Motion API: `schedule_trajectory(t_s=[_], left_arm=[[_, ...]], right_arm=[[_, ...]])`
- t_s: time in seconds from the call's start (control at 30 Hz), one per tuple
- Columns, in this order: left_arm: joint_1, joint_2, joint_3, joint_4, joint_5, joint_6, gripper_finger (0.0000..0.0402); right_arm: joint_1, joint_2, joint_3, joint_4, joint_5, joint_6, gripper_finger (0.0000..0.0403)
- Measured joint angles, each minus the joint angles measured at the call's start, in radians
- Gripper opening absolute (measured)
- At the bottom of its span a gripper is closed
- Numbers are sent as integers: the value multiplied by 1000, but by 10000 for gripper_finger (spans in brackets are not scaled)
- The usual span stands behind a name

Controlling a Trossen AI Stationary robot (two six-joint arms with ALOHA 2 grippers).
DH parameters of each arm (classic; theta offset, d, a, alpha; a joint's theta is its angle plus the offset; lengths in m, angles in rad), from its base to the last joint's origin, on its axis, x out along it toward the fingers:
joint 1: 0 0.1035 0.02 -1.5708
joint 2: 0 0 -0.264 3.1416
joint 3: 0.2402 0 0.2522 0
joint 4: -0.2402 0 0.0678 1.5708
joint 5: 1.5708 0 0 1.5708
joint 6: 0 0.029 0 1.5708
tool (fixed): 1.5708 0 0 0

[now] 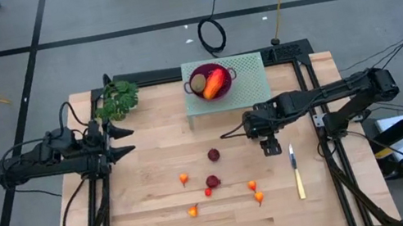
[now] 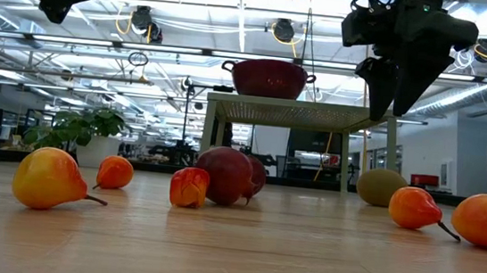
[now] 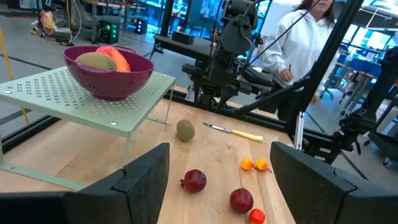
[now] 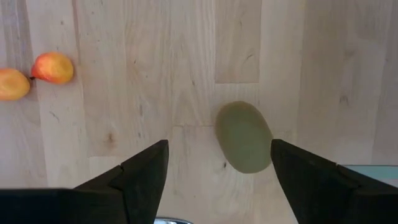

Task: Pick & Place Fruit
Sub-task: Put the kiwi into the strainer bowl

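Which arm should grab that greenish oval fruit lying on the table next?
The right one, probably. The right pincer hangs open directly above the greenish oval fruit, pointing down at it. The left pincer is open too, but sits at the table's far left beside the leafy sprig.

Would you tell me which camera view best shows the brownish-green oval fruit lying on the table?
The right wrist view: the oval fruit lies whole and close beneath the open right claw. The left wrist view shows it small beside the rack; the low view shows it partly hidden; the high view hides it.

Robotics lab: ceiling trusses [image 2: 189, 52], floor cables [image 1: 212, 35], benches.
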Motion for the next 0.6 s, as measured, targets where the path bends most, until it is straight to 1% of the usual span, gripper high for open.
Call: schedule_trajectory(t_s=[0.17, 0.3, 0.6], left_arm=[[0, 0, 0, 0, 0, 0, 273], [0, 0, 0, 0, 0, -3, 273], [0, 0, 0, 0, 0, -2, 273]], right_arm=[[0, 0, 0, 0, -4, 0, 279], [0, 0, 0, 0, -32, 0, 279], [0, 0, 0, 0, -26, 0, 279]])
